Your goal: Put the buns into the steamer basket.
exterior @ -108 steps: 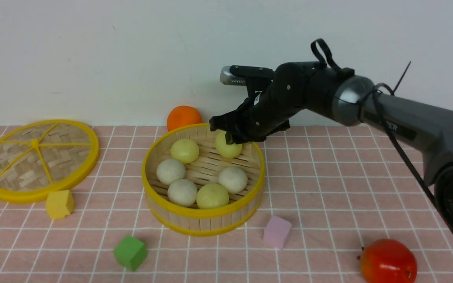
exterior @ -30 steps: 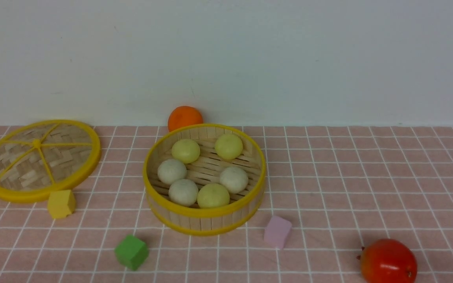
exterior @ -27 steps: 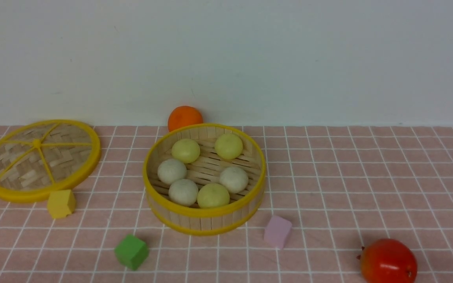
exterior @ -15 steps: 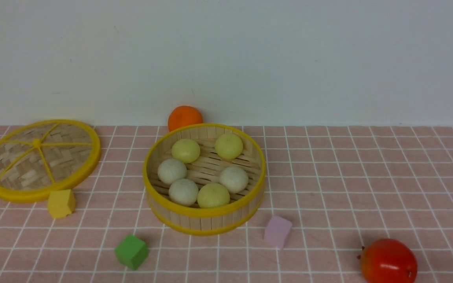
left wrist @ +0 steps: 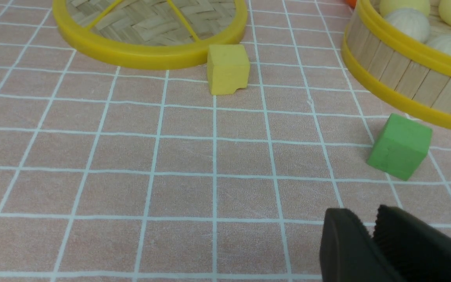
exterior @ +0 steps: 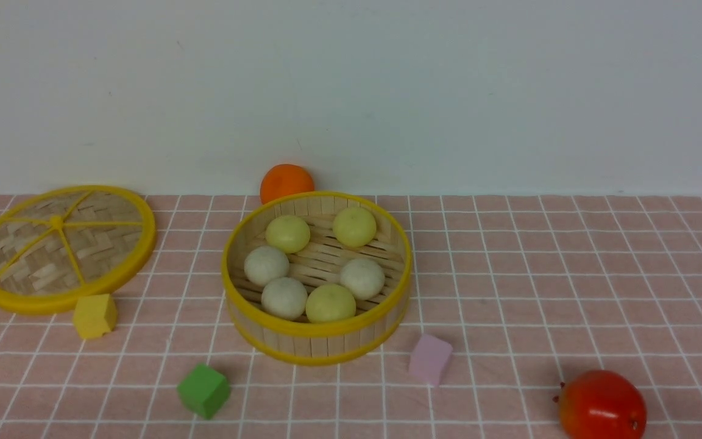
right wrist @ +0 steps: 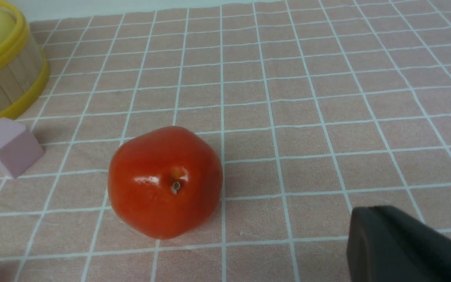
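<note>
The steamer basket (exterior: pixel 317 331) stands mid-table with its lid off. On its slatted floor lie three pale yellow buns (exterior: pixel 354 227) and three off-white buns (exterior: pixel 265 266). Neither arm shows in the front view. In the left wrist view my left gripper (left wrist: pixel 368 220) hangs low over bare cloth, its fingers close together and holding nothing; the basket's wall (left wrist: pixel 401 78) is ahead of it. In the right wrist view my right gripper (right wrist: pixel 374 223) shows as one dark mass with no gap, empty, with part of the basket (right wrist: pixel 6 70) at the far edge.
The woven lid (exterior: pixel 58 247) lies flat at the left with a yellow cube (exterior: pixel 93 315) by its rim. A green cube (exterior: pixel 203 391) and a pink cube (exterior: pixel 429 359) sit in front of the basket. An orange ball (exterior: pixel 286 182) is behind it. A red fruit (right wrist: pixel 165 182) lies near my right gripper.
The right arm, earlier over the basket's back rim at a yellow bun, has left the front view. That bun now lies loose in the basket. Nothing moved in the last second.
</note>
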You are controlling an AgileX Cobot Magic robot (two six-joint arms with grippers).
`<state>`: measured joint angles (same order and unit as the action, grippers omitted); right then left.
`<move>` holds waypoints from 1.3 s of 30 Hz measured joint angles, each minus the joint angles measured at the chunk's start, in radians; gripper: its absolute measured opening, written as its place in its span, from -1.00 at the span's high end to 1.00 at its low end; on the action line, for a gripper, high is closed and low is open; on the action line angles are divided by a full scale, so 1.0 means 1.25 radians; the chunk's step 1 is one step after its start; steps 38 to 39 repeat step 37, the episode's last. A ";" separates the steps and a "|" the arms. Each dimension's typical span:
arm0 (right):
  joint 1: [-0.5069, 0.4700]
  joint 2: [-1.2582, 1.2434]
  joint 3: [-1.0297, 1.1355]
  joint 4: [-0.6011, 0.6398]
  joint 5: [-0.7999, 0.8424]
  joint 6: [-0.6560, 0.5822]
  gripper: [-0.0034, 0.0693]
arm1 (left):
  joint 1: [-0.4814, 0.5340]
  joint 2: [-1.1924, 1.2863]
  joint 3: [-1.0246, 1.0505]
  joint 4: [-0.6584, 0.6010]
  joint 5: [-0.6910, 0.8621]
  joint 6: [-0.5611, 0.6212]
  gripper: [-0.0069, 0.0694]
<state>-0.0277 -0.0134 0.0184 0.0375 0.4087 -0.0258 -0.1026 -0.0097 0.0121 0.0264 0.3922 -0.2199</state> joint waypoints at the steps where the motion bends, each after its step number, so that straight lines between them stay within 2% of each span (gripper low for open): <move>1: 0.000 0.000 0.000 0.000 0.000 0.000 0.81 | 0.000 0.000 0.000 0.000 0.000 0.000 0.39; 39: 0.000 0.000 0.000 0.000 -0.003 -0.021 0.71 | 0.000 0.000 0.000 0.000 0.000 0.000 0.37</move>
